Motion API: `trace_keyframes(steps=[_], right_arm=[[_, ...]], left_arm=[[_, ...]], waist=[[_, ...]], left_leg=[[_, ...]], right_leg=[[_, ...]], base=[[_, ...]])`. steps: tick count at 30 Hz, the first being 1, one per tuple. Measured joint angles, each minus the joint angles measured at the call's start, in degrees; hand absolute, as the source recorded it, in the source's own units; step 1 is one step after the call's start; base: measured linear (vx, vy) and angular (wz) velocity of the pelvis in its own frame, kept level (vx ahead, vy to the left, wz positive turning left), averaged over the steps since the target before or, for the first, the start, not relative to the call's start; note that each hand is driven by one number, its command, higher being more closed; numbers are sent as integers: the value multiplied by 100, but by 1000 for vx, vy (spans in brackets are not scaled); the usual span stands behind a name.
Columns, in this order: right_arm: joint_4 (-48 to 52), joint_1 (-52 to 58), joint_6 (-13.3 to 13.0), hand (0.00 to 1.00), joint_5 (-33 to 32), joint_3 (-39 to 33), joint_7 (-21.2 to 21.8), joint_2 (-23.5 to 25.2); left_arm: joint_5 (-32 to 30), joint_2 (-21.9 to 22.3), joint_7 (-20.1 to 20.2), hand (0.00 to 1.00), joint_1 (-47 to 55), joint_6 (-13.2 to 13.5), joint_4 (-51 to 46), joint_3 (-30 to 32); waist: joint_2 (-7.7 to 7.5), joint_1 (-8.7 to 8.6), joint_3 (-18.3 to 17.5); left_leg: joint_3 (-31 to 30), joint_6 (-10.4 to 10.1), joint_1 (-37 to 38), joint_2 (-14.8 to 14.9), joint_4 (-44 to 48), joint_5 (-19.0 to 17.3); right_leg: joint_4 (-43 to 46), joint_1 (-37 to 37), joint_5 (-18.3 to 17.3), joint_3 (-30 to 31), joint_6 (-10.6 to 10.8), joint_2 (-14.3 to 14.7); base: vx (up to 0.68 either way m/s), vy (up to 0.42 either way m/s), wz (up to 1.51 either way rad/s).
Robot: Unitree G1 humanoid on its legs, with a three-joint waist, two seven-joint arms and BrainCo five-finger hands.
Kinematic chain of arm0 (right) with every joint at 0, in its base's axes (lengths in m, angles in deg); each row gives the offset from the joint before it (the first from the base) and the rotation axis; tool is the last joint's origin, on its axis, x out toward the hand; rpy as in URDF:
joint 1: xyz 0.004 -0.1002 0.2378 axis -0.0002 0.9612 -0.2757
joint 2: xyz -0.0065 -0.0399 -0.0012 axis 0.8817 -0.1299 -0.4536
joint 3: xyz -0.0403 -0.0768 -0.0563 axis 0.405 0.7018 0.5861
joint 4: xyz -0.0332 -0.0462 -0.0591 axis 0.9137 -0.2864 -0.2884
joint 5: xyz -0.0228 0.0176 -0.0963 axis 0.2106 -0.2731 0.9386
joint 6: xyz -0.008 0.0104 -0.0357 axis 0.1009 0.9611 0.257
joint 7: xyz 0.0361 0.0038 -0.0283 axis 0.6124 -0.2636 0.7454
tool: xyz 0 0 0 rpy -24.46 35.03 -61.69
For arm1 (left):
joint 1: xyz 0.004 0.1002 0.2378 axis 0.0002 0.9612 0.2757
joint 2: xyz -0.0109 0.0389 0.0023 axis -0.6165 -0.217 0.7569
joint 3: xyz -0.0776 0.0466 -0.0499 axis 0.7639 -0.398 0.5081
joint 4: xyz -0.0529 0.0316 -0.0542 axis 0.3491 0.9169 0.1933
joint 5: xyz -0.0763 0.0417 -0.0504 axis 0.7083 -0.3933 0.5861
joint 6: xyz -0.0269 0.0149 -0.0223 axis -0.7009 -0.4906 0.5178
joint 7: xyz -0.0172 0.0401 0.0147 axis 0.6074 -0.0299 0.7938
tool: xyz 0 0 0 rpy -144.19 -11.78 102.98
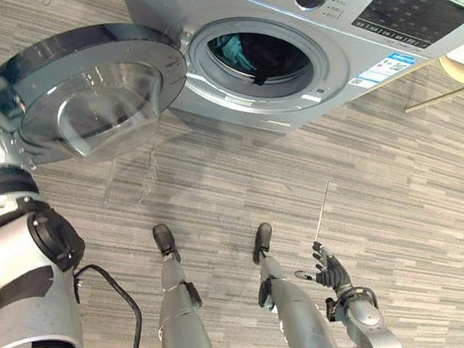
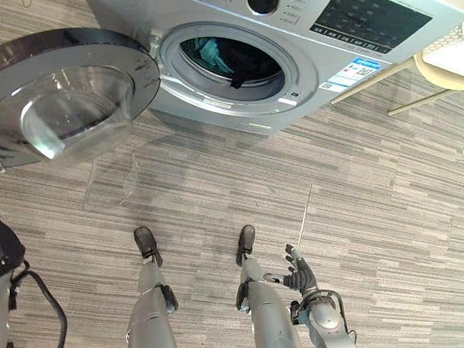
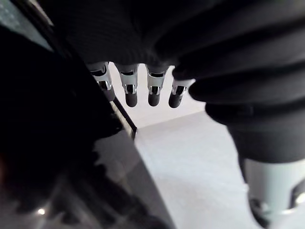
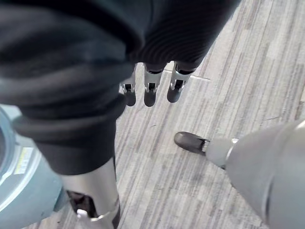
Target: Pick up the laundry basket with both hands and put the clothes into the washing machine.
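1. Left hand (image 3: 129, 88): raised at far left, beside the door (image 1: 84, 93). In its wrist view the fingers are straight and hold nothing. A dark glossy edge lies right next to them, probably the door rim. Touching or just clear of it, I can't tell.
2. Door: fully open, swung out to the left of the washer (image 1: 335, 49), glass bowl facing the camera.
3. Clothes (image 1: 241, 51): inside the drum, teal and dark pieces visible through the opening. One dark piece (image 1: 261, 76) hangs over the lower lip of the opening and isn't fully in.
4. Right hand (image 1: 330, 270): low, to the right of centre, over bare floor (image 1: 398, 191) and well away from the washer. Fingers are spread and relaxed, nothing in the hand, and its wrist view confirms that.
5. Far right edge: pale thing (image 2: 452, 66) with a perforated rim over thin legs, cropped by the frame. It may be the basket set down, not sure.
6. Progress, my read: loading looks essentially done. The clothes are in the drum and both hands are empty.
7. What's left, if anything: tuck the hanging dark piece in so it clears the seal. Swinging the door shut looks like the natural follow-up, and the left hand is placed for it.
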Motion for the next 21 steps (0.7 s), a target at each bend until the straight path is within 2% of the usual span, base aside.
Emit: trace_keyframes(steps=[2, 4, 6, 7, 8, 9, 10, 12, 14, 15, 16, 17, 18, 19, 20, 21], right_arm=[[294, 34, 0, 0, 10, -8, 123, -47], [407, 92, 1, 0, 54, -17, 205, -123], [429, 130, 22, 0, 68, -75, 258, -157], [434, 141, 21, 0, 80, -140, 293, -197], [425, 152, 26, 0, 154, -216, 298, -242], [404, 133, 29, 0, 235, -225, 295, -261], [267, 27, 30, 0, 312, -224, 294, -299], [-272, -243, 35, 0, 510, -207, 290, -273], [-661, -383, 60, 0, 513, -202, 281, -237], [-1237, -589, 147, 0, 516, -192, 282, -164], [-1320, -607, 159, 0, 518, -192, 282, -157], [-1581, -662, 189, 0, 530, -175, 287, -140], [-1795, -710, 194, 0, 570, -167, 287, -102], [-1878, -714, 192, 0, 580, -161, 288, -81], [-2028, -741, 186, 0, 634, -146, 286, -30], [-2071, -743, 182, 0, 638, -118, 282, -15]], left_arm=[[-155, 293, 242, 0, 895, -24, -101, 476], [-227, 666, 362, 0, 1508, -117, -68, 551], [-242, 1123, 400, 0, 2089, -246, 4, 473], [-239, 1458, 429, 0, 2402, -325, 58, 190], [-223, 1818, 471, 0, 2593, -400, 120, -288], [-191, 1979, 480, 0, 2650, -443, 149, -588], [-85, 2251, 481, 0, 2715, -518, 154, -1333], [320, 2780, 458, 0, 2778, -593, -180, -3097], [685, 3041, 384, 0, 2887, -610, -632, -3736], [868, 3171, 257, 0, 3197, -546, -1622, -4804], [897, 3190, 257, 0, 3223, -513, -1761, -4983], [956, 3283, 278, 0, 3257, -368, -2179, -5658], [1013, 3566, 289, 0, 3229, -174, -2503, -6112], [1041, 3748, 283, 0, 3197, -67, -2597, -6284], [1075, 4111, 245, 0, 3066, 141, -2626, -6619], [1079, 4271, 236, 0, 2997, 207, -2627, -6769]], waist=[[148, 1, -143], [286, 33, -255], [412, 70, -432], [532, 110, -527], [633, 194, -622], [680, 214, -652], [724, 214, -679], [707, 149, -716], [692, 61, -728], [666, -56, -754], [666, -67, -756], [670, -124, -793], [672, -226, -856], [670, -274, -914], [662, -350, -982], [669, -387, -1021]], left_leg=[[169, -26, 187, 16, 0, -23], [280, -124, 442, 23, -3, -110], [391, -199, 690, 37, -8, -219], [470, -170, 830, 52, -10, -246], [485, -160, 921, 40, -11, -254], [480, -159, 959, 28, -11, -255], [473, -158, 1045, -24, -8, -255], [404, -130, 1154, -176, -8, -272], [291, -106, 1159, -293, -8, -287], [254, -26, 1207, -461, -7, -338], [256, -12, 1226, -503, -8, -347], [275, 59, 1284, -642, -7, -384], [296, 110, 1358, -782, -6, -380], [325, 121, 1388, -840, -5, -387], [414, 175, 1497, -913, -4, -424], [456, 205, 1549, -932, -4, -445]], right_leg=[[-9, 103, -5, 105, 4, 7], [-13, 298, -87, 142, -13, 6], [10, 489, -221, 147, -78, 9], [27, 609, -263, 148, -87, 12], [60, 678, -301, 153, -96, -1], [75, 717, -335, 146, -67, -12], [134, 791, -383, 127, -59, -49], [235, 906, -416, 111, -28, -194], [239, 960, -425, 84, 17, -308], [223, 1026, -389, 94, 123, -470], [217, 1046, -380, 97, 136, -501], [216, 1094, -346, 136, 192, -639], [200, 1151, -313, 177, 245, -770], [199, 1161, -303, 208, 263, -829], [198, 1213, -288, 295, 301, -901], [198, 1234, -288, 342, 304, -920]], base=[[21, 20, -20], [21, 12, -17], [17, -5, -11], [10, -6, -4], [0, 0, 0], [-3, 12, 10], [-18, 32, 18], [-34, 67, 25], [-20, 85, 30], [-4, 64, 25], [12, 74, 20], [27, 75, 7], [48, 112, 4], [63, 109, -9], [57, 70, -18], [54, 43, -29]])
